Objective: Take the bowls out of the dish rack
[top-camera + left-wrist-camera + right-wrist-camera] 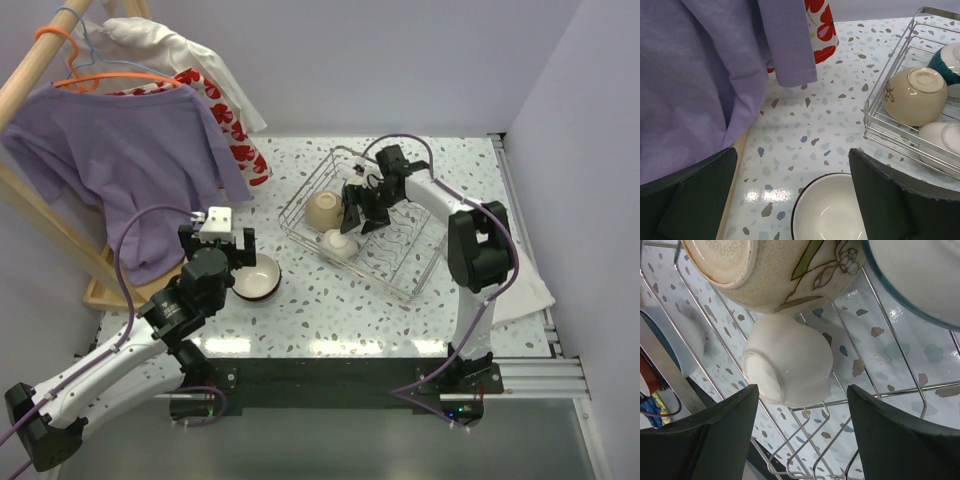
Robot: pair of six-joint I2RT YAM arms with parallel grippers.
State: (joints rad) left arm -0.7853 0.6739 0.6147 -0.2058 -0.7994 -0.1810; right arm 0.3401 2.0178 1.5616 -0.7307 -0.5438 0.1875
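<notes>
The silver wire dish rack (412,262) stands at the table's back right. In it lie an upturned tan bowl (324,210), a white bowl (338,243) on its side, and a teal bowl (946,59) partly hidden behind my right arm. My right gripper (362,212) is open inside the rack, just beside the white bowl (790,360), near the tan bowl (770,270) and a teal-rimmed bowl (915,275). A dark-rimmed bowl (256,277) stands upright on the table left of the rack. My left gripper (218,245) is open and empty, just above that bowl (830,207).
A purple shirt (120,150) hangs on a wooden clothes stand (40,215) at the left, close to my left arm. A red-flowered cloth (235,130) hangs behind it. A white cloth (525,290) lies at the right edge. Walls close the back and right.
</notes>
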